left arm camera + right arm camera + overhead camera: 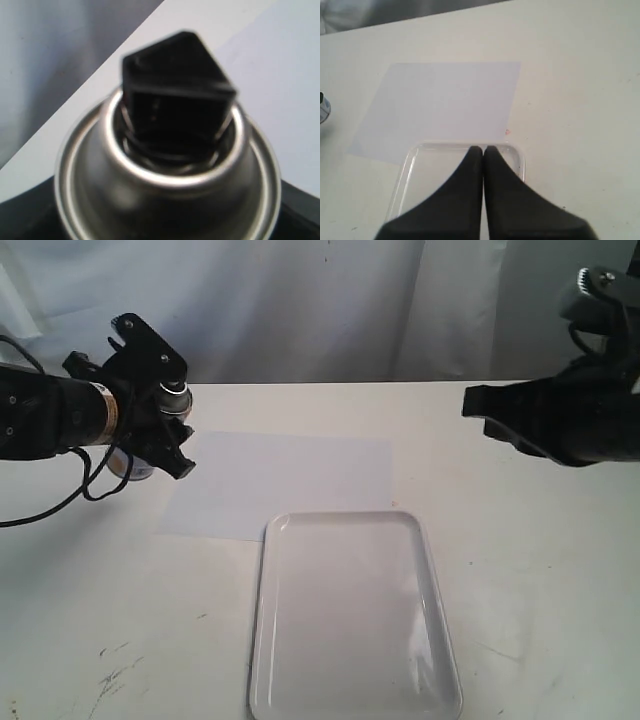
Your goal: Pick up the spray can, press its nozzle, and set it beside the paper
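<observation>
Exterior view: my left tool (165,412) is clamped around the spray can (133,466), just left of the paper (290,478). I cannot tell whether the can touches the surface (540,580).
Nozzle (177,95): black and blurred, standing on the can's shiny dome, seen close in the left wrist view.
Right tool (483,152): pressed fully together, holding nothing, well apart from the can.
Tray (262,620): white, lying over the paper's near edge.

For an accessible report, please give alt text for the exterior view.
The left gripper clamps a silver metal spray can with a black plastic nozzle, left of a thin white paper sheet on a white table. A glossy white rimmed tray lies in front; the shut right gripper hovers apart.
</observation>
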Controlling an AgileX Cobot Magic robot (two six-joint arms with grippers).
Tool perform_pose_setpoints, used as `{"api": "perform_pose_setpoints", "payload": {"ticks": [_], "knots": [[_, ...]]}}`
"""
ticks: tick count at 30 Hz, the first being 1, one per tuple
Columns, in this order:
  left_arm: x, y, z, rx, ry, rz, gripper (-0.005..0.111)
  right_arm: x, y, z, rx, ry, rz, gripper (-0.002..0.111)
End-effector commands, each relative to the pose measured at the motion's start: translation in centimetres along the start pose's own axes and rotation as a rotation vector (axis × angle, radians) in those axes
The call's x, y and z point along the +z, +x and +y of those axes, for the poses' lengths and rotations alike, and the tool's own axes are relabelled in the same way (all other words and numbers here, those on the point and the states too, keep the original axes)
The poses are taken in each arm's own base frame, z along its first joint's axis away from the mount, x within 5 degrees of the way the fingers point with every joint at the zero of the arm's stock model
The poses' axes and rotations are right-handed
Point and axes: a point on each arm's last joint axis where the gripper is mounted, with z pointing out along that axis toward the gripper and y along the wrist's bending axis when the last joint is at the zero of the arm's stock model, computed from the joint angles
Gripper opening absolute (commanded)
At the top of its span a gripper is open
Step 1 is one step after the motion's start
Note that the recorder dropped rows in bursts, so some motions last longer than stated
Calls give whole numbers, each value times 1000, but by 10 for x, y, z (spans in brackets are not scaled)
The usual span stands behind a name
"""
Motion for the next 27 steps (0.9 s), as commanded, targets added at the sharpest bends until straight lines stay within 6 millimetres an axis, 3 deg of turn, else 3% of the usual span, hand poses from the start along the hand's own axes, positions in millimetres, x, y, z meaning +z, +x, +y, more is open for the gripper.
{"api": "perform_pose_setpoints", "payload": {"ticks": [1, 5, 13, 20, 27], "knots": [[2, -3, 0, 103, -27, 11, 0, 19, -20, 11, -3, -26, 67, 0], [4, -10, -3, 171, -95, 51, 0, 40, -37, 21, -11, -68, 126, 0], [-1, -45, -21, 308, -120, -6, 0, 82, -55, 35, 2, -183, 191, 0], [11, -36, -29, 387, -164, 88, 0, 115, -58, 40, 53, -308, 235, 0], [27, -25, -40, 486, -141, 146, 0, 144, -64, 24, 186, -467, 273, 0]]}}
